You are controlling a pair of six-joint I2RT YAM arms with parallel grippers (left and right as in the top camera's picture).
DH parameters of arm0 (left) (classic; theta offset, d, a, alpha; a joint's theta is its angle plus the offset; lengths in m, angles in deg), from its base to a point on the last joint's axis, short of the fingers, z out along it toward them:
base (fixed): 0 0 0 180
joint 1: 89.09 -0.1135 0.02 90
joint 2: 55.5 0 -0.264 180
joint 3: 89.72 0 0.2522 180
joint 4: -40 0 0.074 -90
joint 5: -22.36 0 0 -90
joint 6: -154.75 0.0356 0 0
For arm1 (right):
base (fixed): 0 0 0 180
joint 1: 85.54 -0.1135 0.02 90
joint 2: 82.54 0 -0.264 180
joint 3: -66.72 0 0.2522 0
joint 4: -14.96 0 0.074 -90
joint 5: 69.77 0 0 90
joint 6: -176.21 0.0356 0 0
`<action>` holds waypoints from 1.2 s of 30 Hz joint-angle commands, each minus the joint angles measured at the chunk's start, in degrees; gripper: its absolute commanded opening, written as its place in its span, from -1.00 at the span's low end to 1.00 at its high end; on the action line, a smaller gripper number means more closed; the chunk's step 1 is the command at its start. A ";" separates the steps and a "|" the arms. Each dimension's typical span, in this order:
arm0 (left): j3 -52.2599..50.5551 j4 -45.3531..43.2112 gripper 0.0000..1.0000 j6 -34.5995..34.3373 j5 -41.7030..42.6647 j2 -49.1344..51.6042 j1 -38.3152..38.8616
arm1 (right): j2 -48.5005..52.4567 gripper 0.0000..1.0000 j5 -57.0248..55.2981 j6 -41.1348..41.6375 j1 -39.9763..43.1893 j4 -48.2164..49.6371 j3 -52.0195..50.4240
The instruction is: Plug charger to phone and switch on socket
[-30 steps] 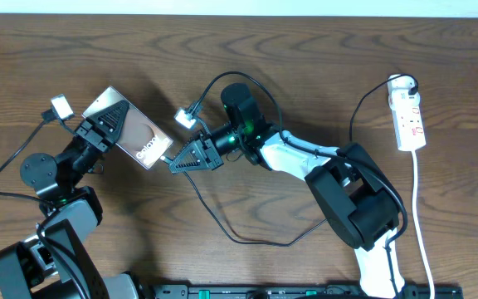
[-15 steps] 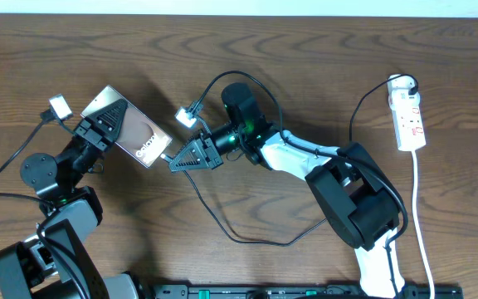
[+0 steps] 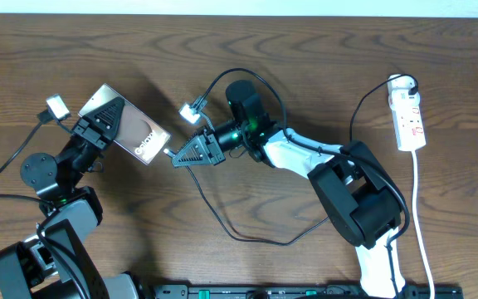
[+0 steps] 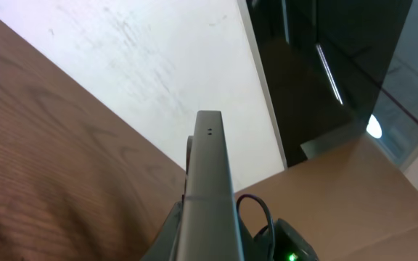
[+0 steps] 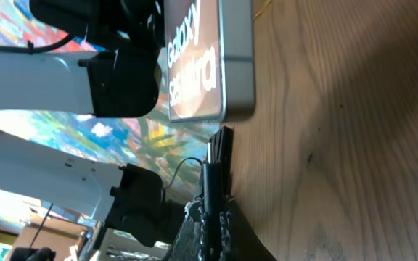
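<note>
The phone [image 3: 131,129], a glossy brown slab with white "Galaxy Ultra" lettering, is held tilted off the table at the left. My left gripper [image 3: 96,130] is shut on its left end. In the left wrist view the phone's grey edge [image 4: 209,181] rises from between the jaws. My right gripper [image 3: 176,156] is shut on the charger's black plug [image 5: 219,151]. The plug tip points at the phone's lower edge [image 5: 227,72], with a small gap between them. The black cable [image 3: 231,234] loops over the table. The white socket strip [image 3: 408,112] lies at the far right, away from both grippers.
The socket's white cord [image 3: 421,224] runs down the right side toward the front edge. The black cable [image 3: 357,116] also passes under the right arm [image 3: 231,76] and rises to the strip. Small white cameras [image 3: 56,106] sit on the wrists.
The phone and the right gripper with the plug have both shifted slightly toward the far side of the table. The plug tip stays just short of the phone's edge.
</note>
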 commanded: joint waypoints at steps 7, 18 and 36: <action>0.57 -0.72 -0.85 -1.40 -4.94 -0.70 -0.63 | -0.24 -0.98 -1.73 5.84 0.31 1.51 1.07; 0.55 -0.74 -0.85 -2.95 -4.52 -0.70 -0.90 | -0.24 -0.98 -0.81 12.50 0.50 8.92 1.07; 0.55 -0.68 -0.86 -5.49 -4.74 -0.70 -0.87 | -0.24 -0.98 -0.85 14.49 0.42 10.62 1.07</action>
